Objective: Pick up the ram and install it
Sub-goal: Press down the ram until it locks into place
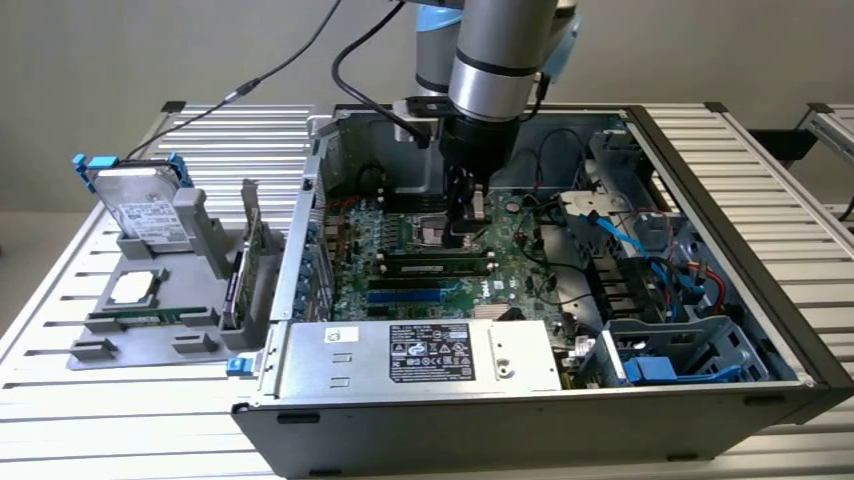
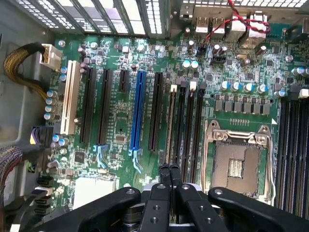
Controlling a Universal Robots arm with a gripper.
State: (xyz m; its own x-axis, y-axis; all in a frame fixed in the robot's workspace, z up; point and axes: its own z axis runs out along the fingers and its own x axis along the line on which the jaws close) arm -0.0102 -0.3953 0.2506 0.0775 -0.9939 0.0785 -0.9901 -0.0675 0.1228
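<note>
The ram [image 1: 434, 267], a narrow green stick with black chips, stands on edge in a memory slot on the motherboard [image 1: 400, 235] inside the open computer case. In the wrist view the ram [image 2: 172, 123] shows edge-on as a thin brownish line in the slot beside the CPU socket [image 2: 237, 166]. My gripper [image 1: 462, 236] reaches down into the case, shut with nothing between its fingers. The gripper [image 2: 169, 170] sits right over one end of the ram. I cannot tell whether the tips touch it.
A grey holder [image 1: 94, 345] at the exterior view's left carries a silver hard drive with blue bracket [image 1: 140, 205], a dark expansion card [image 1: 248, 265] and a thin green strip [image 1: 147, 318]. The power supply [image 1: 420, 355], cables [image 1: 627, 235] and the case walls [image 1: 747, 250] crowd the motherboard.
</note>
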